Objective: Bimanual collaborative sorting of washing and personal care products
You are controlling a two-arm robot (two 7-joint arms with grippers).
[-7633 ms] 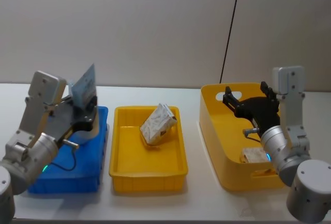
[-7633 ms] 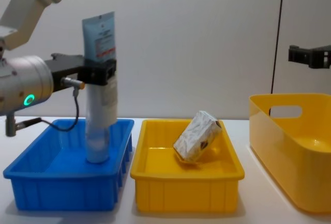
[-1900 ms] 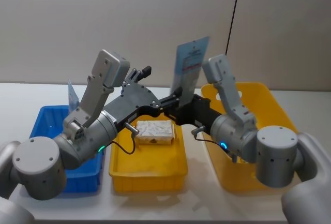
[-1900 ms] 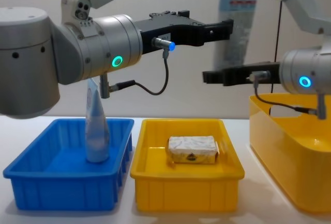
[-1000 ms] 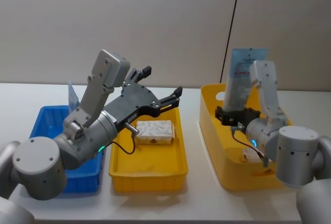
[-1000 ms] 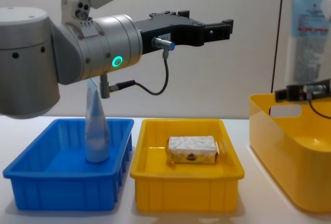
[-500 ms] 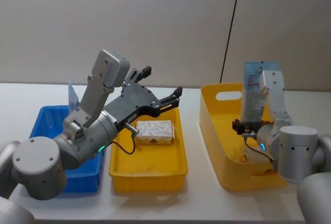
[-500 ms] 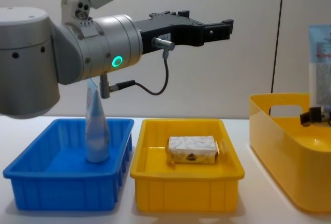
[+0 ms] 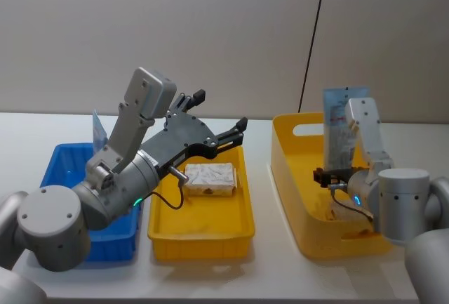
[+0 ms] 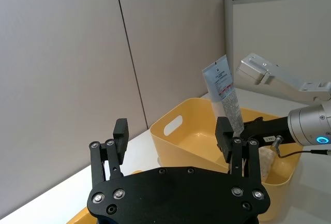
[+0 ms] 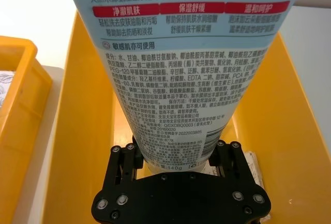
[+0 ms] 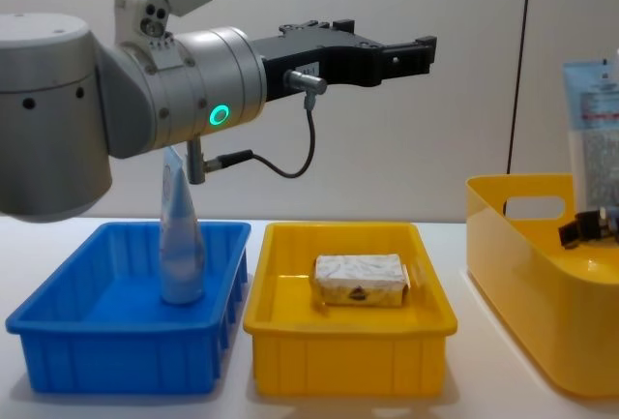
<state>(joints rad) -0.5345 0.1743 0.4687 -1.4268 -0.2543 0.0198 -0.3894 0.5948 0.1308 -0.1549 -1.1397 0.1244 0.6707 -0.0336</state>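
Pouch [image 9: 342,127] being released upright by right gripper [image 11: 178,162] inside yellow tub [image 9: 298,195]. Left gripper [image 12: 411,54] held wide, empty.

The left arm reaches forward and toward the right, held high, with its wrist level. The left gripper [image 9: 219,127] has its two fingers spread wide with nothing between them. The right arm is bent, with its forearm sloping forward and down. The right gripper [image 11: 177,162] is opening to release an upright pouch [image 11: 186,69].
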